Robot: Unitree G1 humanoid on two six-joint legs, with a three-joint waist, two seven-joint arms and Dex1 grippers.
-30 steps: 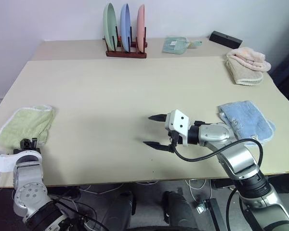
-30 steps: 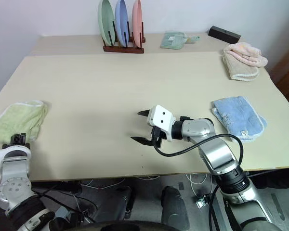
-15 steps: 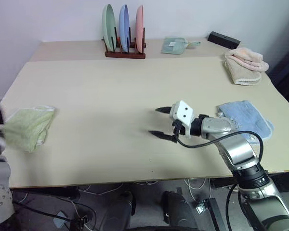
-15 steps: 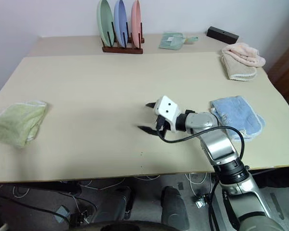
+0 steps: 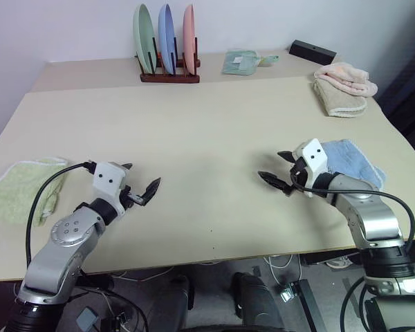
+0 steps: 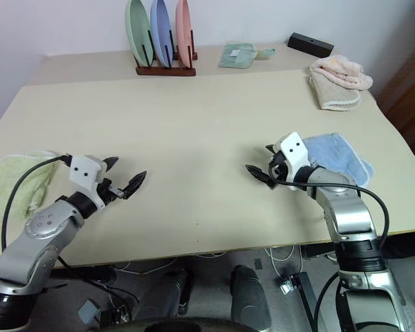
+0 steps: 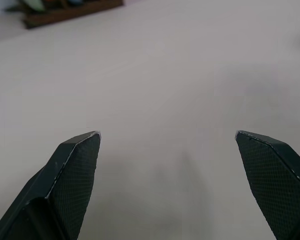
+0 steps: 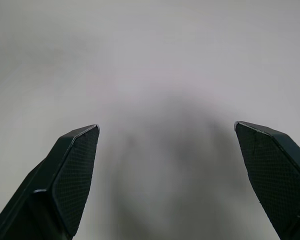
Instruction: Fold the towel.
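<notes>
Both arms hover over bare table, the green towel (image 5: pixel 24 190) lying folded at the table's left edge.

The left gripper (image 5: pixel 140 187) and the right gripper (image 5: pixel 277 168) both stand with fingers spread wide and hold nothing; each hangs above open tabletop (image 5: pixel 207 131), the left one near the towel but clear of it, the right one just beside a light blue towel (image 5: pixel 356 162). The green towel appears doubled over already, its near part well short of the table's near edge. Risks, as judged from this layout: the cloth could slide if nudged; a further grasp might pinch only the upper layer and pull the fold open; the right arm, so close to the blue towel, could drag the wrong cloth.
</notes>
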